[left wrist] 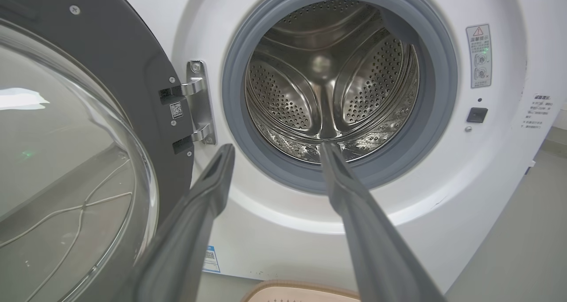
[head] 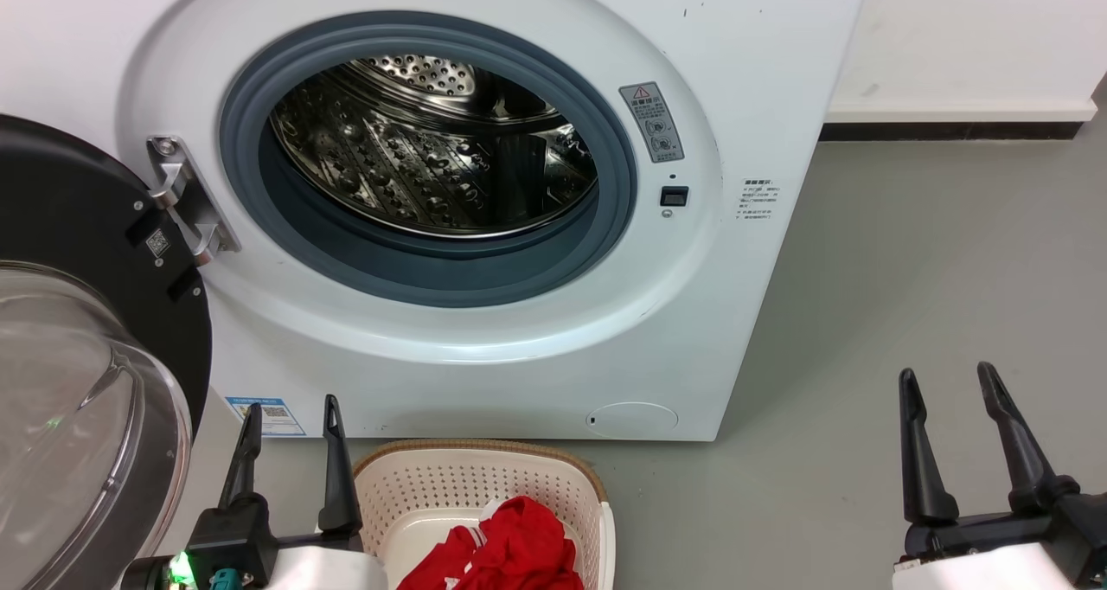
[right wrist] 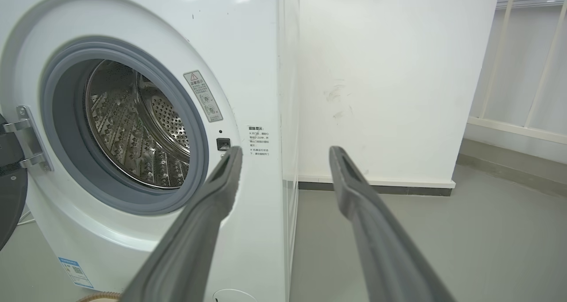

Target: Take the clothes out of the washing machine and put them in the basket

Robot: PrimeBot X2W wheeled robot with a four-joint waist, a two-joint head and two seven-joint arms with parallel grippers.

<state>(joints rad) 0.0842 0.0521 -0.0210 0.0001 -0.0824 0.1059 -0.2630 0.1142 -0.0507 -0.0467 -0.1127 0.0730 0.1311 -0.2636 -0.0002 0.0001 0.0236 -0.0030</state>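
Note:
The white washing machine (head: 484, 348) stands with its black-framed glass door (head: 78, 382) swung open to the left. Its steel drum (head: 432, 149) shows bare metal, with no fabric in sight. On the floor in front sits the cream basket (head: 484, 477), and red clothes (head: 510, 547) with white stripes lie inside it. My left gripper (head: 292, 417) is open just left of the basket, fingers pointing up at the machine. My right gripper (head: 947, 387) hangs open over the grey floor to the machine's right. The left wrist view looks straight into the drum (left wrist: 328, 85).
The open door (left wrist: 66, 160) takes up the space at the left, close to my left arm. A white wall with a dark skirting (head: 951, 130) runs behind the grey floor (head: 908, 270) to the right. White railings (right wrist: 531, 71) stand further right.

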